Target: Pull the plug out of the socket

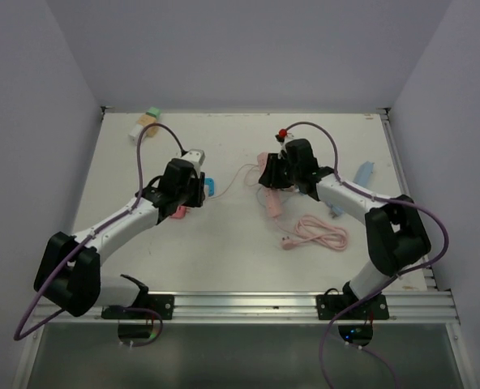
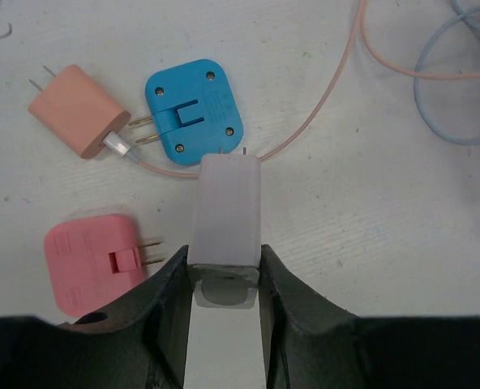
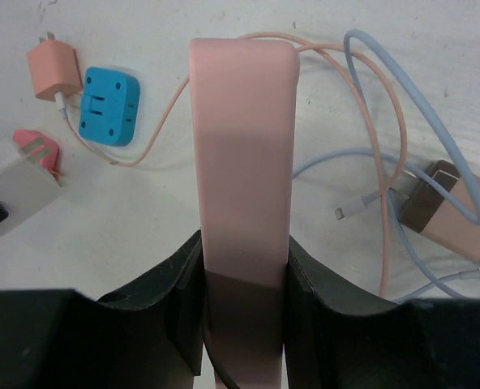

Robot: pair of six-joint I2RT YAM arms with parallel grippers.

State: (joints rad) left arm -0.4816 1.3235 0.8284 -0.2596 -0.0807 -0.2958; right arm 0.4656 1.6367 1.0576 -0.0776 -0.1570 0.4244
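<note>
The plug [image 2: 226,211] is a white block with its prongs pointing away from me, and my left gripper [image 2: 224,267] is shut on its near end. It hangs well above the table, over a thin pink cable. From above, the plug [image 1: 196,156] sticks out past the left gripper [image 1: 193,168]. The socket [image 3: 244,138] is a long pink bar held between the shut fingers of my right gripper [image 3: 244,259]. In the top view the socket [image 1: 271,204] and right gripper [image 1: 274,174] sit well to the right of the plug. Plug and socket are apart.
Under the left gripper lie a blue adapter [image 2: 193,109], a peach charger [image 2: 78,112] with a cable, and a pink adapter [image 2: 90,263]. A coiled pink cable [image 1: 317,233] and a brown-faced charger [image 3: 455,215] with blue cable lie at the right. Small blocks [image 1: 145,121] sit at the far left.
</note>
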